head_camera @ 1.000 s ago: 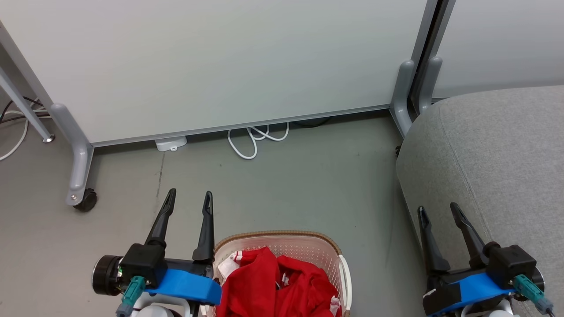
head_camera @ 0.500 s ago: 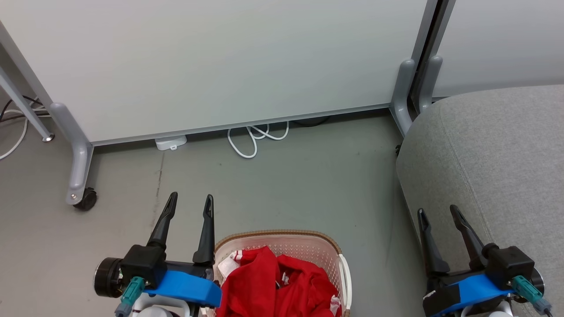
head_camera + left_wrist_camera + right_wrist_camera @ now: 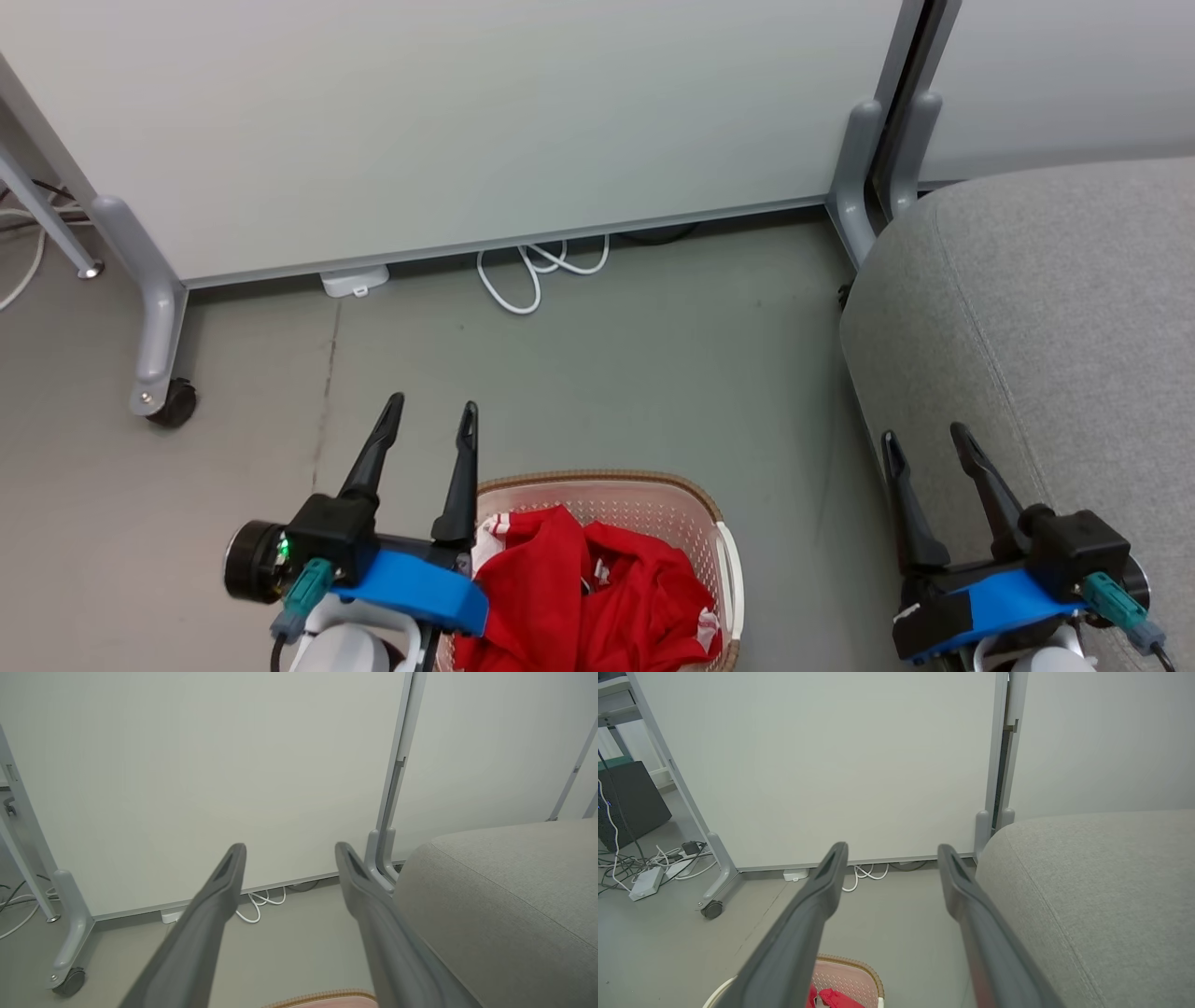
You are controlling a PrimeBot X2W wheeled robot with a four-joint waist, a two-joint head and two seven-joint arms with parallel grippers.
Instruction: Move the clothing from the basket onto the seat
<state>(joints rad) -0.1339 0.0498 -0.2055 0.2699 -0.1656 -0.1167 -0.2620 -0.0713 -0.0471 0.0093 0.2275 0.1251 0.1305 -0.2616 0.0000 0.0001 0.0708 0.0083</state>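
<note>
Red clothing [image 3: 593, 597] with white trim lies bunched in the cream perforated basket [image 3: 677, 515] with its brown rim, at the bottom middle of the head view. A strip of that rim [image 3: 322, 995] shows in the left wrist view, and the basket [image 3: 847, 977] with red cloth [image 3: 831, 996] in the right wrist view. The grey seat [image 3: 1055, 327] fills the right side [image 3: 504, 905] [image 3: 1101, 896]. My left gripper [image 3: 431, 409] hovers open beside the basket's left rim, holding nothing. My right gripper [image 3: 924, 436] stands open and empty over the seat's front left edge.
A pale partition panel [image 3: 448, 121] on grey castor legs [image 3: 154, 373] closes the far side. A second leg pair [image 3: 864, 177] stands by the seat's corner. White cable loops [image 3: 532, 275] and a white adapter [image 3: 353, 280] lie at the panel's foot. More cables [image 3: 654, 868] trail left.
The head camera has tilted, shifting the scene slightly upward. My left gripper has moved right and forward, nearer the basket's left rim. The right gripper holds about the same place.
</note>
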